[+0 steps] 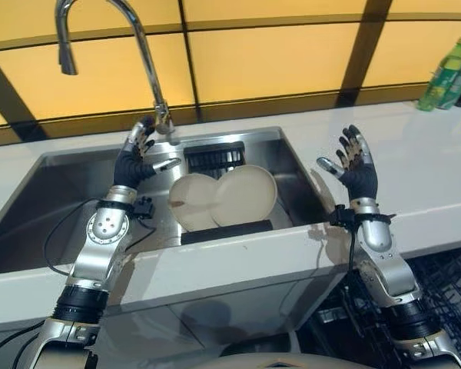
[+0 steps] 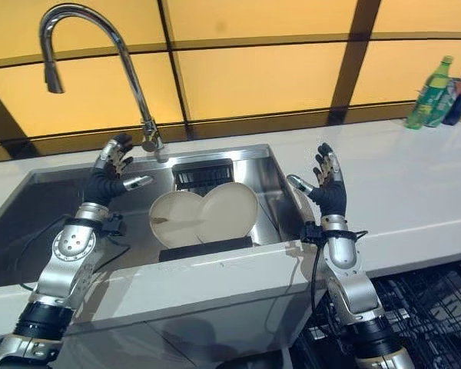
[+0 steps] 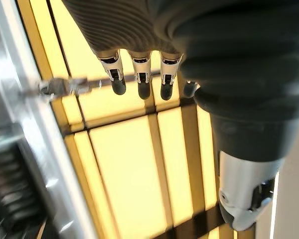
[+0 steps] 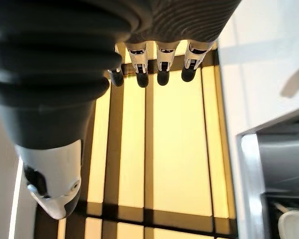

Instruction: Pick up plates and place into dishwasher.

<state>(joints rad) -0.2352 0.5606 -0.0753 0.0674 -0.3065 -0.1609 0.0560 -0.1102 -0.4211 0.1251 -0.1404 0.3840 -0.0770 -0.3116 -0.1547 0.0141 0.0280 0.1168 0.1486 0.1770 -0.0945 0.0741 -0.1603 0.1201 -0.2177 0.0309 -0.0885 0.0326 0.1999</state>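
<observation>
Nearest, below the front edge of the white tabletop [image 1: 446,177], the black wire rack of the dishwasher [image 1: 453,292] shows to the right of the sink [image 1: 61,177], its thin rods crossing in a grid.

The sink is a rectangular basin of brushed steel set into the tabletop. Inside it, toward its right half, two plates [image 1: 223,198] stand tilted on edge in a dark holder [image 1: 227,231], leaning back and overlapping, the right one in front of the left. Both are round, cream-white and smooth with a matt sheen; the left one carries a small brown smear near its lower left rim. Neither hand touches them.

The right hand [image 1: 359,171] is raised over the tabletop right of the sink, palm toward the plates, its silver dark-tipped fingers spread apart and straight, gripping nothing. The left hand [image 1: 134,157] is raised over the middle of the sink, just left of the plates, fingers likewise straight and parted, thumb pointing toward the plates, empty.

Behind the plates, at the sink's back wall, sits a black slotted basket [image 1: 213,156]. A tall chrome tap [image 1: 142,54] rises from the sink's back rim and arches to the left. Far right of the sink, green bottles [image 1: 446,73] stand on the tabletop against the yellow panelled wall [image 1: 269,54] with dark frames.
</observation>
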